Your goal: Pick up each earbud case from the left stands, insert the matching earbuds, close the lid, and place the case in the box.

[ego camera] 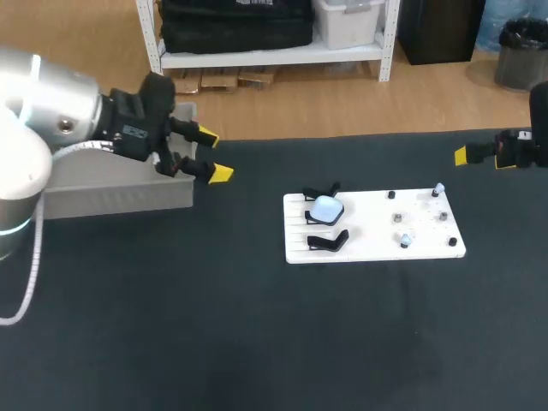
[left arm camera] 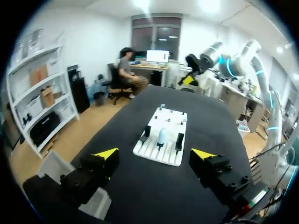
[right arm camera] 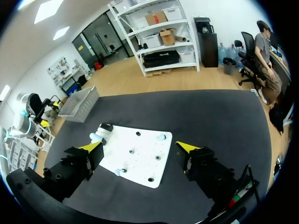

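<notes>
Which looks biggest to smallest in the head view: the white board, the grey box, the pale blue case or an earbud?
White board and grey box: largest, too alike to rank, and the box is partly hidden.
Pale blue case.
Earbud: smallest.

My table (ego camera: 257, 342) wore a matt black cloth (slightly fuzzy); the white board (ego camera: 368, 240) looked smooth plastic, the pale earbud case (ego camera: 325, 207) glossy, my left arm's shell (ego camera: 43, 103) satin metal.
</notes>
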Motion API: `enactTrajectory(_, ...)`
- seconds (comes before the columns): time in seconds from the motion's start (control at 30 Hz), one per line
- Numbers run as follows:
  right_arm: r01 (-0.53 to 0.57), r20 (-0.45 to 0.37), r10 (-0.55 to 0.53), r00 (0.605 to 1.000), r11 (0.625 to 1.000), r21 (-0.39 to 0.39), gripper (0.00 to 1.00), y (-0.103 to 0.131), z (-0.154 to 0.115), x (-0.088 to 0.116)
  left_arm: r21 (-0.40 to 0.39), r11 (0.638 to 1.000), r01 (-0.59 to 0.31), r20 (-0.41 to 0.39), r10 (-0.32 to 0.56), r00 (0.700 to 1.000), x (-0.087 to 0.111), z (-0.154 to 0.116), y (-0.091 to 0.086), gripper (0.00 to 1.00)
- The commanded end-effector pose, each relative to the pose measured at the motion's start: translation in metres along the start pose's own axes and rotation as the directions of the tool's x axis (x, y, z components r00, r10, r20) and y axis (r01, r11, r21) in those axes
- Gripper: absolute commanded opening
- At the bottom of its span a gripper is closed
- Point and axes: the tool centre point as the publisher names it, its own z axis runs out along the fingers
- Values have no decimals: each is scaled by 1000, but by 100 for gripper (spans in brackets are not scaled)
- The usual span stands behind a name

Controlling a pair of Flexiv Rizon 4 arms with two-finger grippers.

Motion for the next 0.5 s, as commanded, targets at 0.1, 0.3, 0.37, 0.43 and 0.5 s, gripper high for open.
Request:
enactTrajectory(0.1, 1, -1, -1, 1000, 1000, -5, 100, -1, 0, 0, 104, 992, -72, 21, 70, 997, -2, 31, 6, 100)
enactTrajectory(0.3, 1, -1, -1, 1000, 1000, -5, 100, -1, 0, 0, 131, 983, -133, 45, 128, 991, 0, 47, 6, 100)
enactTrajectory(0.37, 1, -1, -1, 1000, 1000, -5, 100, -1, 0, 0, 133, 980, -147, 55, 140, 989, 2, 52, 5, 100)
enactTrajectory(0.43, 1, -1, -1, 1000, 1000, -5, 100, -1, 0, 0, 133, 979, -152, 56, 146, 988, 4, 58, 4, 100)
enactTrajectory(0.5, 1, -1, -1, 1000, 1000, -5, 100, -1, 0, 0, 129, 977, -168, 64, 161, 985, 7, 64, 2, 100)
